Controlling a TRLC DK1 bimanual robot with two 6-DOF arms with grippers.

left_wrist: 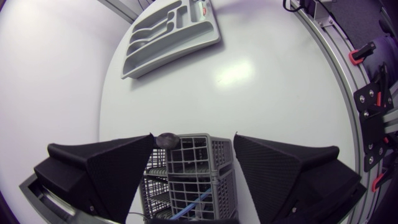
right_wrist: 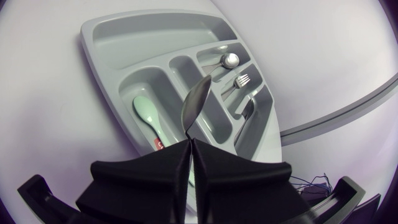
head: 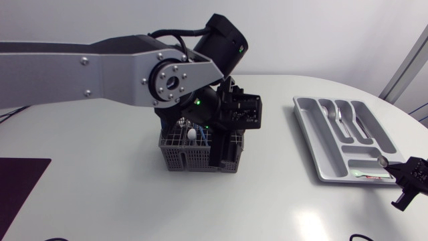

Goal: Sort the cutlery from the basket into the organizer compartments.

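Observation:
The grey mesh basket (head: 179,152) stands mid-table with a blue-handled piece (left_wrist: 194,200) and a white-tipped piece (head: 192,134) in it. My left gripper (head: 221,144) hangs open right over it, its fingers straddling the basket (left_wrist: 199,163); a metal tip (left_wrist: 166,139) shows beside one finger. The grey organizer (head: 314,144) lies at the right. My right gripper (right_wrist: 189,146) is shut on a metal spoon (right_wrist: 194,102) just above the organizer's (right_wrist: 118,31) near end. Its compartments hold a mint-green spoon (right_wrist: 148,117), a metal spoon (right_wrist: 229,60) and a fork (right_wrist: 241,80).
A dark mat (head: 17,187) lies at the table's front left corner. My left arm (head: 100,77) spans the table from the left edge to the basket. White tabletop separates basket and organizer.

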